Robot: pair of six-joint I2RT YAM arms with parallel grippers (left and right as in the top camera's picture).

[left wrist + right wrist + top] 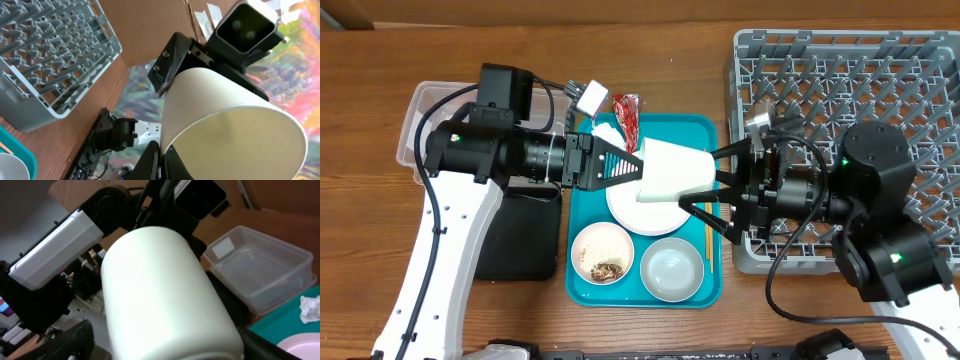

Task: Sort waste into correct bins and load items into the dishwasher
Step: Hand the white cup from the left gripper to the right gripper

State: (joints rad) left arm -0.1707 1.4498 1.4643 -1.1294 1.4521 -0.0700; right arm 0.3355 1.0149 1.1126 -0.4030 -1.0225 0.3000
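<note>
While our left gripper (638,166) is pinching the rim of a white cup (672,170), we are straddling its base with the right gripper (697,180), though we cannot tell whether those fingers are pressing. We are holding the cup sideways over the large white plate (630,215) in the teal tray (692,133); the grey dish rack (840,70) is sitting beyond, to the right.

Seen from overhead, a brown wooden table (380,60) carries four containers. A clear plastic tub (415,120) sits at the left, with a black tray (525,240) just beside it. A teal tray (582,215) is at centre and a grey dish rack (840,60) at right. A red wrapper (628,112) lies at the teal tray's far rim, apparently partly on the wood.
</note>
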